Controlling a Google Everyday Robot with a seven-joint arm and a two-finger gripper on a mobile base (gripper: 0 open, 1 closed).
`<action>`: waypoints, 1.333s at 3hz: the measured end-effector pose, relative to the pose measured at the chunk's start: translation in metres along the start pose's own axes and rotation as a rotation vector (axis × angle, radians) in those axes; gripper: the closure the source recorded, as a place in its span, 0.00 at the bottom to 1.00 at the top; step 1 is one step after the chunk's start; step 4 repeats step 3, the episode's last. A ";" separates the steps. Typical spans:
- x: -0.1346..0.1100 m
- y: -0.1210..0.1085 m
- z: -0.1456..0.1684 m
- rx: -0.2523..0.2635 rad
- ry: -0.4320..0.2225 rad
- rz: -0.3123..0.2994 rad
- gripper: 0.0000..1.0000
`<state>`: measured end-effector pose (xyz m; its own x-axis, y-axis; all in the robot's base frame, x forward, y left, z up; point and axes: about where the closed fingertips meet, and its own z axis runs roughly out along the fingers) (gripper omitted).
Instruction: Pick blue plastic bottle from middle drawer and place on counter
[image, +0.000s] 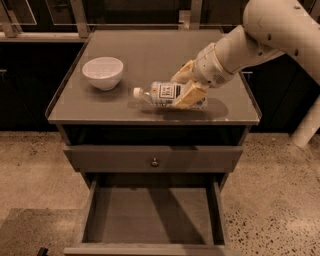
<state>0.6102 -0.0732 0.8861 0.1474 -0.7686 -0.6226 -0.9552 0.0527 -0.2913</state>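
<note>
The blue plastic bottle (167, 94) lies on its side near the counter's (145, 47) front edge, white cap pointing left toward the bowl. My gripper (187, 84) reaches in from the right, and its two yellowish fingers (192, 95) are opening around the bottle's body, on the far and near sides. I cannot tell whether the bottle rests on the counter or hangs just above it. The middle drawer (150, 212) stands pulled open below, its grey floor bare.
A white bowl (102, 71) stands on the counter's left side. A shut drawer front with a small round knob (155, 161) sits above the open drawer. Speckled floor surrounds the cabinet, and dark cabinets and rails stand behind it.
</note>
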 end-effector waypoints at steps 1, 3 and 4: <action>0.000 0.000 0.000 0.000 0.000 0.000 0.11; 0.000 0.000 0.000 0.000 0.000 0.000 0.00; 0.000 0.000 0.000 0.000 0.000 0.000 0.00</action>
